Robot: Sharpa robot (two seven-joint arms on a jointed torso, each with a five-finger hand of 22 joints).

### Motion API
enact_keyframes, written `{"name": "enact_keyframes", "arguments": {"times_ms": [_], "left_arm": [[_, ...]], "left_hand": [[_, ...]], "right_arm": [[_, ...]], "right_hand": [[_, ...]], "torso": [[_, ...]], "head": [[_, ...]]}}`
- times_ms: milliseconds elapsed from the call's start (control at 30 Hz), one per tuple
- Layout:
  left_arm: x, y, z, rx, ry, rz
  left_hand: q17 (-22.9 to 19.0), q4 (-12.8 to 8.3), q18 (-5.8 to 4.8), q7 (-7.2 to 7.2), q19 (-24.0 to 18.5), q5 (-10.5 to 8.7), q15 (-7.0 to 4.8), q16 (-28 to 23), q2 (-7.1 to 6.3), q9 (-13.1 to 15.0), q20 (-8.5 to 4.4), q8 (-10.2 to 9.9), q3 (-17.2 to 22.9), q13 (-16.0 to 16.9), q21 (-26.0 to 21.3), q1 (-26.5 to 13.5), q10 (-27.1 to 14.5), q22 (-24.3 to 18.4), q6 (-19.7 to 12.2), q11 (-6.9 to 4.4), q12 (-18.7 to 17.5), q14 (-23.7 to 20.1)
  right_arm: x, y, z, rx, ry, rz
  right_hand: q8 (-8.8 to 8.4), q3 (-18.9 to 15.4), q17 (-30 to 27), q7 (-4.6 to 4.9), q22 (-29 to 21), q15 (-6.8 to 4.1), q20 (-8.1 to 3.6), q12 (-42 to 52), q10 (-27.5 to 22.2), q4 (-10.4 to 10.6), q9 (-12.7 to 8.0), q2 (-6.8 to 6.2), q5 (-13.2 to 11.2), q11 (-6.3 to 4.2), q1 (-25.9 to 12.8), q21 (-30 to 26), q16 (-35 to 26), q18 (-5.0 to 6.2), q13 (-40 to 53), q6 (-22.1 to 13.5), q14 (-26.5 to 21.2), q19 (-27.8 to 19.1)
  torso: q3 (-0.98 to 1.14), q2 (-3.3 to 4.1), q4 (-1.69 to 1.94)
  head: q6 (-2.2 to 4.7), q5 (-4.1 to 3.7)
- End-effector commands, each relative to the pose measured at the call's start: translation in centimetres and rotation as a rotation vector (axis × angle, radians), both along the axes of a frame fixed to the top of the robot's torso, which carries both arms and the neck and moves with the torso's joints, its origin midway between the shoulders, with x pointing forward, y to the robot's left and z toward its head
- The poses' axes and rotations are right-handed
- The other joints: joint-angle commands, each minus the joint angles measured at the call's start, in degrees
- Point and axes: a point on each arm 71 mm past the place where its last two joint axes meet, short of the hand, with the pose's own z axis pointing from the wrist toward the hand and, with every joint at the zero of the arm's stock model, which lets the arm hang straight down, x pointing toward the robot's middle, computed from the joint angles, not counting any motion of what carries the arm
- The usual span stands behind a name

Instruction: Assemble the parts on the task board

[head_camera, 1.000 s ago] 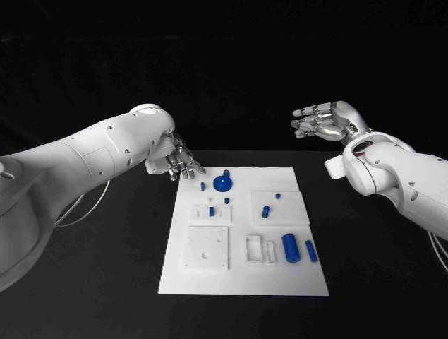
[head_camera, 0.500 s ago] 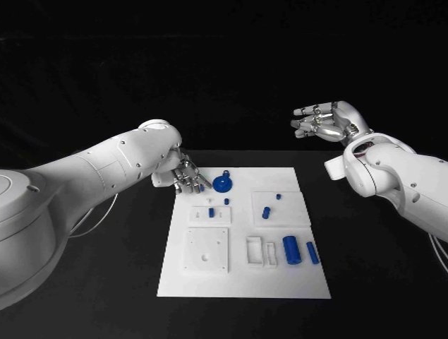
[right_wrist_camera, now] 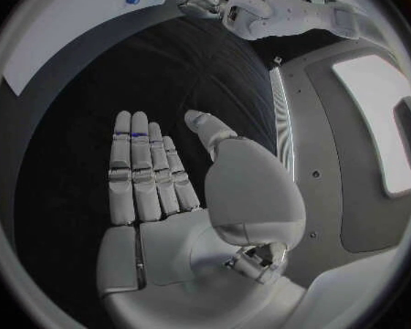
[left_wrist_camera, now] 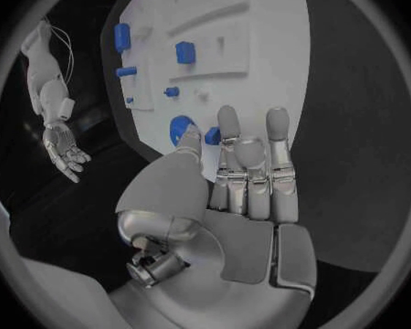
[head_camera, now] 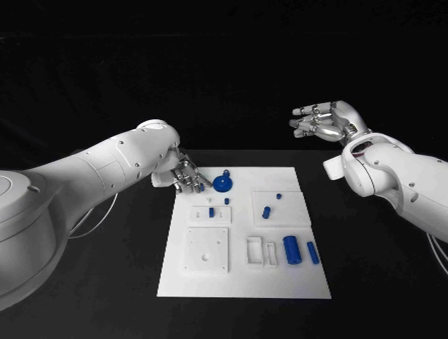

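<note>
Looking down from the head camera, I see my left hand (head_camera: pixel 186 174) at the far left corner of the white task board (head_camera: pixel 242 282), fingers (left_wrist_camera: pixel 279 135) bent and slightly apart, holding nothing; in the left wrist view the fingertips hover just by the round blue knob (head_camera: pixel 223 183) and a small blue peg beside it, though I cannot tell whether they touch. The board lies in the middle of the black surface (head_camera: pixel 101 282). On its left half I see a small raised white block with a blue peg (head_camera: pixel 212 211) standing in it, and nearer to me a larger square white plate (head_camera: pixel 207 248). Toward the right sit a short blue pin (head_camera: pixel 267 211), then two white upright brackets (head_camera: pixel 257 249), then a thick blue cylinder (head_camera: pixel 291 248) lying beside a thinner blue rod (head_camera: pixel 311 251), both near the right edge. My right hand (head_camera: pixel 327 121) is raised well beyond the board's far right corner, away from every part; in the right wrist view its fingers (right_wrist_camera: pixel 132 161) are stretched out flat with the thumb apart, gripping nothing.
</note>
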Motion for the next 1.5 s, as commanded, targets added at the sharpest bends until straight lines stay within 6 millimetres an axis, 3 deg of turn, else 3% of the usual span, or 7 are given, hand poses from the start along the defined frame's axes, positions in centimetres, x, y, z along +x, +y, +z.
{"name": "enact_keyframes", "arguments": {"times_ms": [33,533,600,633,700,833,1500], "left_arm": [[-0.13,-0.49,-0.37,-0.018,0.008,-0.012],[0.10,-0.09,-0.27,-0.003,-0.013,0.028],[0.13,-0.12,-0.24,-0.005,-0.018,0.030],[0.14,-0.14,-0.23,-0.005,-0.020,0.030],[0.16,-0.18,-0.21,-0.008,-0.025,0.032],[0.20,-0.22,-0.17,-0.011,-0.031,0.038],[0.24,-0.35,-0.12,-0.032,-0.042,0.043]], "left_hand": [[-0.09,-0.13,-0.71,0.11,-0.19,0.40,0.05,0.27,0.75,-0.24,0.28,-0.17,0.26,0.08,0.21,-0.02,1.51,1.17,-0.56,0.24,-0.21,-0.47],[-0.48,-1.85,-0.68,-0.09,-0.13,2.17,-0.01,0.54,2.06,0.29,0.24,1.23,0.12,0.26,0.36,0.59,1.46,1.16,-0.64,0.10,-0.06,-0.41],[-0.51,-2.19,-0.68,-0.10,-0.14,3.36,-0.01,0.55,2.16,0.43,0.23,1.32,0.18,0.27,0.35,0.83,1.43,1.15,-0.80,0.10,-0.06,-0.41],[-0.52,-2.60,-0.69,-0.15,-0.11,5.39,-0.05,0.56,2.38,0.46,0.21,1.35,0.44,0.27,0.37,1.40,1.45,1.16,-0.84,0.06,-0.06,-0.39],[-0.53,-2.97,-0.70,-0.20,-0.11,5.93,-0.06,0.57,2.73,0.50,0.20,1.38,0.66,0.28,0.38,1.88,1.44,1.16,-0.87,0.03,-0.05,-0.39],[-0.56,-4.39,-0.73,-0.30,-0.10,5.62,-0.11,0.58,3.96,0.60,0.15,1.45,1.56,0.26,0.40,4.33,1.37,1.16,-1.05,-0.02,-0.10,-0.38],[-0.41,-7.34,-0.81,-0.90,-0.18,6.52,-0.30,0.75,5.77,1.25,0.03,2.33,2.47,0.23,0.51,8.70,1.40,1.19,-0.35,-0.27,-0.14,-0.31]], "right_arm": [[0.00,0.10,0.08,0.004,-0.006,0.006],[0.07,0.14,0.00,0.004,-0.002,0.009],[0.08,0.14,-0.01,0.003,-0.001,0.009],[0.08,0.14,-0.01,0.004,-0.002,0.008],[0.08,0.15,0.00,0.004,-0.002,0.009],[0.09,0.14,-0.01,0.003,-0.002,0.009],[0.17,0.13,-0.13,0.000,0.007,0.012]], "right_hand": [[0.06,-0.30,-0.08,0.02,-0.06,0.11,0.17,-0.15,-0.38,-0.04,-0.06,0.19,0.26,0.20,-0.21,0.34,-0.19,0.56,-0.06,-0.54,-0.30,-0.40],[0.05,-0.42,-0.09,0.03,-0.05,0.13,0.18,-0.16,-0.43,-0.08,-0.07,0.24,0.23,0.21,-0.18,0.37,-0.19,0.56,-0.06,-0.61,-0.34,-0.45],[0.06,-0.57,-0.08,0.02,-0.05,0.14,0.20,-0.17,-0.45,-0.14,-0.06,0.30,0.32,0.22,-0.17,0.40,-0.18,0.57,-0.07,-0.53,-0.39,-0.52],[0.06,-0.57,-0.08,0.02,-0.05,0.14,0.20,-0.17,-0.45,-0.14,-0.06,0.30,0.32,0.22,-0.17,0.40,-0.18,0.57,-0.07,-0.53,-0.39,-0.52],[0.07,-0.57,-0.07,0.02,-0.05,0.13,0.20,-0.15,-0.40,-0.13,-0.05,0.34,0.39,0.20,-0.20,0.42,-0.16,0.57,-0.06,-0.41,-0.35,-0.50],[0.08,-0.57,-0.07,0.00,-0.04,0.11,0.18,-0.15,-0.37,-0.11,-0.05,0.34,0.44,0.17,-0.23,0.45,-0.17,0.59,-0.06,-0.33,-0.33,-0.46],[0.05,-0.52,-0.08,-0.01,-0.06,0.13,0.21,-0.16,-0.39,-0.15,-0.06,0.33,0.89,0.18,-0.37,0.43,-0.19,0.55,-0.06,-0.28,-0.42,-0.56]], "torso": [[-0.05,0.06,0.06],[-0.05,0.20,0.24],[-0.03,0.19,0.27],[-0.03,0.20,0.28],[-0.04,0.21,0.29],[-0.04,0.22,0.30],[-0.11,0.29,0.46]], "head": [[0.02,-0.13],[0.03,-0.46],[0.00,-0.40],[0.01,-0.40],[-0.02,-0.50],[0.04,-0.53],[0.08,-0.48]]}}
